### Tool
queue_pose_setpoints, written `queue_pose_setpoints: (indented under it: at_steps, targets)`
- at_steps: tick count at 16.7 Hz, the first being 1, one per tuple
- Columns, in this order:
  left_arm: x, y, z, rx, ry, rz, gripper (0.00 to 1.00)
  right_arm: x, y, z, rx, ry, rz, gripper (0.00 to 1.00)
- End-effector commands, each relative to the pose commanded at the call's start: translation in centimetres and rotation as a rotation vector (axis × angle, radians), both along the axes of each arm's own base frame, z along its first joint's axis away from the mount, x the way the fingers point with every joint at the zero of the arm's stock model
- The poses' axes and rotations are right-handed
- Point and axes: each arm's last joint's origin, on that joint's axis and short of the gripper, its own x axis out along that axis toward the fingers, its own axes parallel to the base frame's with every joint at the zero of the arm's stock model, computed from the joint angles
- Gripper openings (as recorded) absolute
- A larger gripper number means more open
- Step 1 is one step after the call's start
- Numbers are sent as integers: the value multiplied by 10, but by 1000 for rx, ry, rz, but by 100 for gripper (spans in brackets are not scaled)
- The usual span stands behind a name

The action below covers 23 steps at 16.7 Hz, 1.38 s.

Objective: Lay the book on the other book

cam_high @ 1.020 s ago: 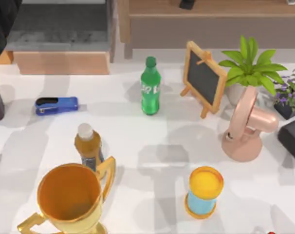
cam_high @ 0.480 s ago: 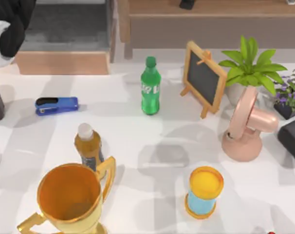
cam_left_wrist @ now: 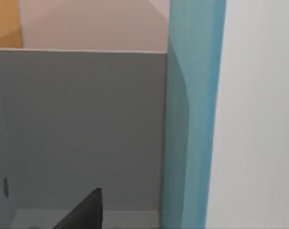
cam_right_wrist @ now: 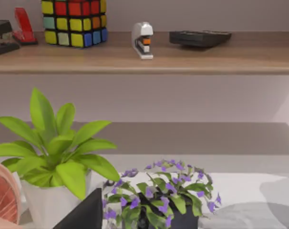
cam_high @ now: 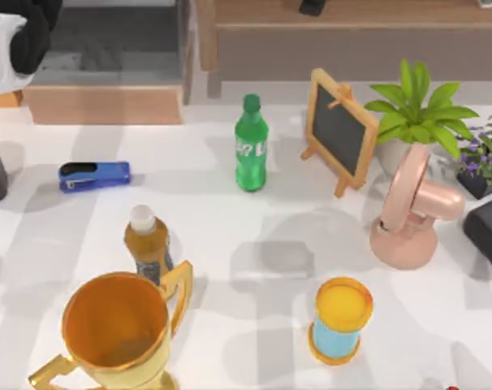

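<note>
Book: you cannot confirm its position. The teal upright slab (cam_left_wrist: 194,114) close to the left wrist camera may be one. The grip state of both arms cannot be told.

The left arm (cam_high: 23,32) hangs over the table's far left corner. A low sweep inward could topple the amber bottle (cam_high: 147,241), the green bottle (cam_high: 251,146) or the gold trophy (cam_high: 116,329). An unverified grasp risks dropping the book.

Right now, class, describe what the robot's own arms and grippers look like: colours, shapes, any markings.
At the top view's far left corner, the left arm shows a glossy black rounded casing beside a white section. Each wrist view catches a dark, wedge-shaped finger: left gripper, right gripper. No markings or cables are visible.
</note>
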Motion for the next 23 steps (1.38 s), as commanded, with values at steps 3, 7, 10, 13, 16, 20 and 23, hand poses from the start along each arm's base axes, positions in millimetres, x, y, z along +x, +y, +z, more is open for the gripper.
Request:
queue_pose_setpoints:
  at_steps: [3,7,10,13,16,20,23]
  targets:
    - [5,0,0,0,0,0,100,0,0,0,0,0,0,100]
    - [5,0,0,0,0,0,85,0,0,0,0,0,0,100]
    - [5,0,0,0,0,0,62,0,0,0,0,0,0,100]
    - [5,0,0,0,0,0,40,0,0,0,0,0,0,100]
    - [5,0,0,0,0,0,17,0,0,0,0,0,0,100]
    - [5,0,0,0,0,0,0,0,0,0,0,0,0,100]
    - [5,0,0,0,0,0,0,0,0,0,0,0,0,100]
